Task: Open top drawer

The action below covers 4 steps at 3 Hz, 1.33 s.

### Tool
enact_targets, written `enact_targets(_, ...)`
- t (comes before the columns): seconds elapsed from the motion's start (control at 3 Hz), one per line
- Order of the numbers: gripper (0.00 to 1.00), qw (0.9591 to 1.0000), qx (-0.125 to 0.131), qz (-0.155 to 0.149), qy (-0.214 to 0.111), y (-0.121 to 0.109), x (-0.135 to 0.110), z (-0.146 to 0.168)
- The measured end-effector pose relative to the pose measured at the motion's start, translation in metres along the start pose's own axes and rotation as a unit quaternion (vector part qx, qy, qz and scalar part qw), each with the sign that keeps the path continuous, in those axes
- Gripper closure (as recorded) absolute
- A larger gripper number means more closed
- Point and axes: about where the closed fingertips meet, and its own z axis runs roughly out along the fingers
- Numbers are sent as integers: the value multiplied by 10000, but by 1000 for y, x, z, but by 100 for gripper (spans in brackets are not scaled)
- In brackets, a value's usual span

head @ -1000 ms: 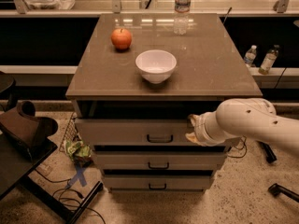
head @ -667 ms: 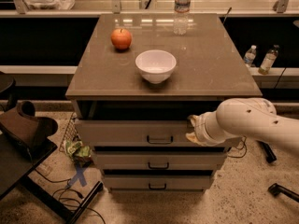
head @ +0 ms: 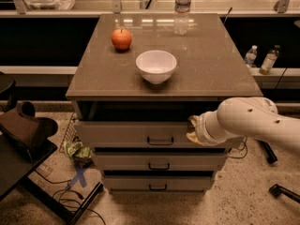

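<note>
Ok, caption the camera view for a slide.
Gripper at the right end of the partly open top drawer, bowl above.

Top drawer [head: 122, 134]: grey-beige front panel, the widest and tallest front in the cabinet, seen level and upright. A small black bar handle [head: 160, 141] is set horizontally at the panel's centre. The drawer is noted as slightly open, its front standing a little forward of the cabinet top [head: 211, 74]. A dark gap is seen between the panel's upper edge and that top, and the interior is lost in shadow. The gripper [head: 193, 129] is located at the right part of the panel, by its upper edge and well right of the handle.
</note>
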Motion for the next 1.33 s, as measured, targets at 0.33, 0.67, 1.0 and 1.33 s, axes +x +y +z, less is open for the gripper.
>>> enact_targets(0.33,100,10000,0,0,0,0,0,0)
enact_targets(0.67,100,10000,-1,1,0,0,0,0)
enact_targets(1.0,100,10000,-1,1,0,0,0,0)
enact_targets(1.33,98,10000,-1,0,0,0,0,0)
